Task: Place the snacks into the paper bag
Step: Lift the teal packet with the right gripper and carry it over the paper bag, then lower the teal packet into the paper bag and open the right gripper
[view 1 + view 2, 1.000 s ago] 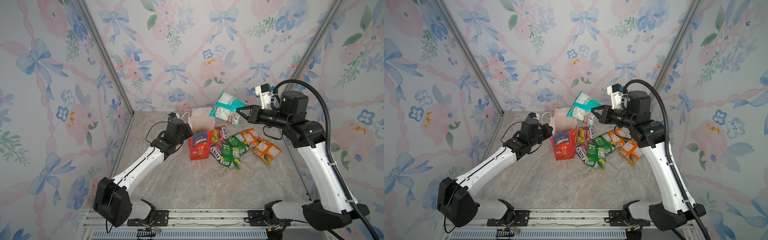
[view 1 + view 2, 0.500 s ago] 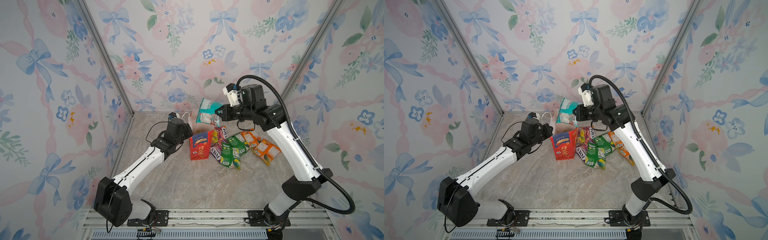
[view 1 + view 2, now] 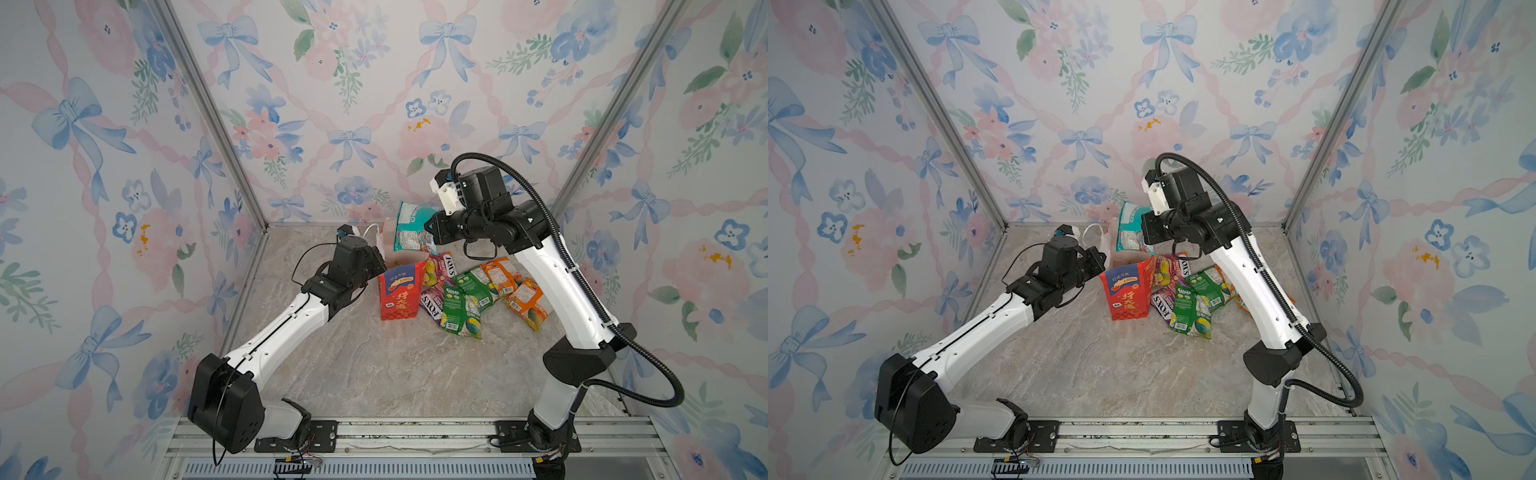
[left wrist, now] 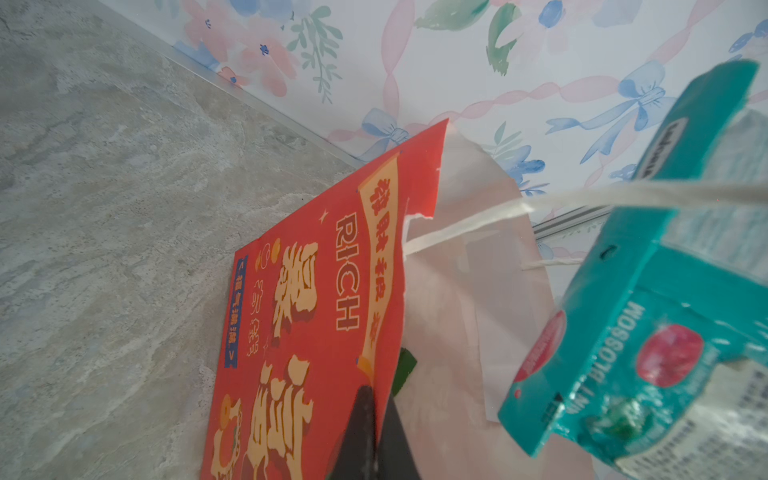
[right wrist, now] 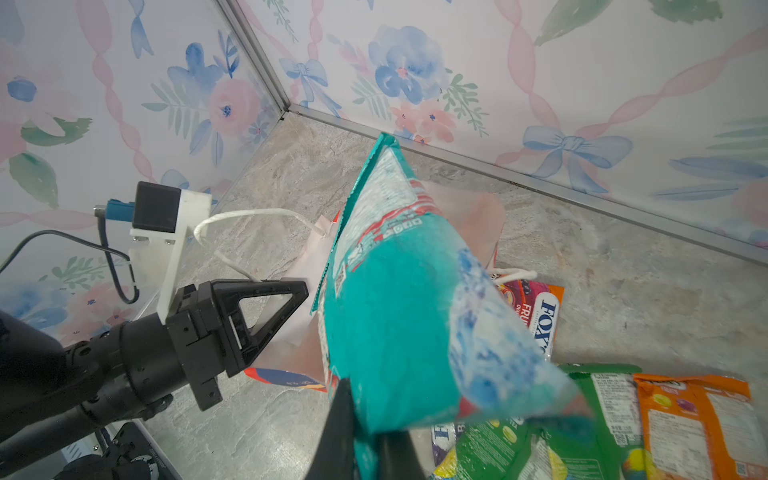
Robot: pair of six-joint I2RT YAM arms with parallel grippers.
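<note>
Both top views: high up front, angled down, far, whole floor [image 3: 374, 365]. Wrist cams close: left along bag [image 4: 316, 291] wall, right behind teal packet [image 5: 395, 332]. All share bag mouth.

teal packet [image 4: 648, 353] cut off at edge — blurred, paper bag [image 4: 316, 291] base cropped

I read teal packet [image 5: 399, 316] as glossy crinkled plastic film. Paper bag [image 4: 316, 291]: matt red paper outside, white inside; handle [image 4: 478, 220] twisted cord. Counter [image 3: 374, 374]: smooth stone-look, faint sheen. Left end effector [image 5: 305, 291]: matt black plastic. Frame rails [image 3: 210, 112]: brushed metal.
</note>
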